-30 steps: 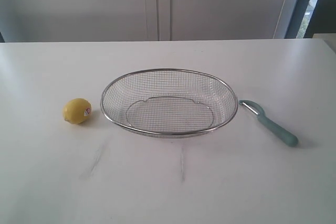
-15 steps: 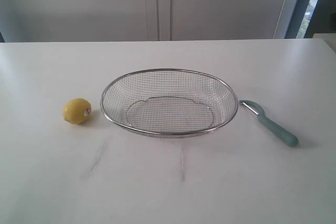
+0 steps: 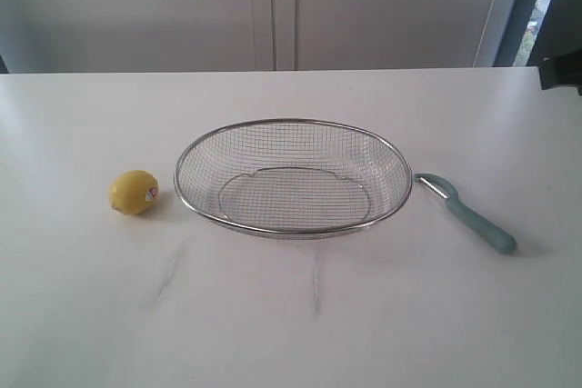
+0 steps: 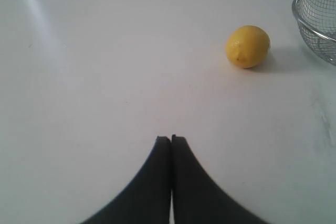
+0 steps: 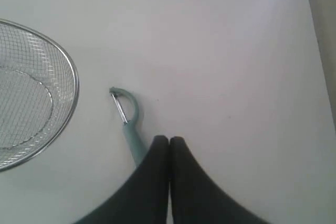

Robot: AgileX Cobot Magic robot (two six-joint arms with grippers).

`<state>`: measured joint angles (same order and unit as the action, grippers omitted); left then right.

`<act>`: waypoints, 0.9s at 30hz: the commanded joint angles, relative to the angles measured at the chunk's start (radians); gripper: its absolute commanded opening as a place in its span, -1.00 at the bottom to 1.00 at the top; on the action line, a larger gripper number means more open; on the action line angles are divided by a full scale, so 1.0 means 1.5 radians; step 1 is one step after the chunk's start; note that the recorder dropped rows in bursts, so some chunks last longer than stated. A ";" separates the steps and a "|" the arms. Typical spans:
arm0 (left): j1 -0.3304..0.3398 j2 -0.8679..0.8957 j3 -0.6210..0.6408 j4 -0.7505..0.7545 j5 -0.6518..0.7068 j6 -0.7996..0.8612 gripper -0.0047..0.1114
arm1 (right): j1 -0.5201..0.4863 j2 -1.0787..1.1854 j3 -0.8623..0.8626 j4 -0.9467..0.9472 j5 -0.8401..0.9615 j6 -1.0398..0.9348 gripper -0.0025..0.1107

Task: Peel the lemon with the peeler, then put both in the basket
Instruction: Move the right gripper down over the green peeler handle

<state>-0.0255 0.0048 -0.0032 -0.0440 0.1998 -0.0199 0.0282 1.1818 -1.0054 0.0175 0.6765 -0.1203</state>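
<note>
1. Nothing on the surface has shifted since the earlier frame. The one change is a dark block (image 3: 561,73) that has come in at the right edge of the exterior view. It is probably part of your right arm, though too little shows to be sure.
2. Your lemon (image 3: 134,193) sits unpeeled on the surface, left of the basket (image 3: 293,122) and a little apart from it, sticker facing the basket.
3. Your peeler (image 3: 468,213) lies flat on the basket's other side. Its blade head is just beside the rim, and its teal handle runs away to the right and toward the camera.
4. The basket holds nothing yet.
5. Your right gripper (image 5: 168,139) is closed and empty. In its wrist view the peeler's (image 5: 127,116) handle runs in under the closed tips, so the right arm is plainly the nearer one. The long axis points roughly from the gripper toward the basket (image 5: 75,85). I judge you must spread the jaws across the handle's width before descending.
6. Your left gripper (image 4: 171,139) is also closed on nothing. The lemon (image 4: 248,46) lies well ahead of it, off toward the basket (image 4: 320,19) side.
7. The surface (image 3: 291,333) is plain white with a few faint grey scuffs.
8. Behind it stands a pale panelled wall (image 3: 273,6).
</note>
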 commanded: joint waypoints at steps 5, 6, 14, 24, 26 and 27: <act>0.001 -0.003 0.002 -0.006 0.003 -0.002 -0.92 | 0.001 0.067 -0.042 0.000 0.051 -0.042 -0.96; 0.001 -0.003 0.002 -0.006 0.003 -0.002 -0.92 | 0.001 0.081 -0.051 0.003 0.063 -0.056 -0.96; 0.001 -0.003 0.002 -0.006 0.003 -0.002 -0.92 | 0.001 0.137 -0.093 0.056 0.124 -0.141 -0.96; 0.001 -0.003 0.002 -0.006 0.003 -0.002 -0.92 | 0.001 0.219 -0.162 0.082 0.242 -0.217 -0.96; 0.001 -0.003 0.002 -0.006 0.003 -0.002 -0.92 | 0.001 0.233 -0.166 0.082 0.256 -0.222 -0.96; 0.001 -0.003 0.002 -0.006 0.003 -0.002 -0.92 | 0.001 0.243 -0.169 0.082 0.256 -0.222 -0.96</act>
<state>-0.0255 0.0048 -0.0032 -0.0440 0.1998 -0.0199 0.0282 1.5201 -1.2424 0.1336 1.0376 -0.4306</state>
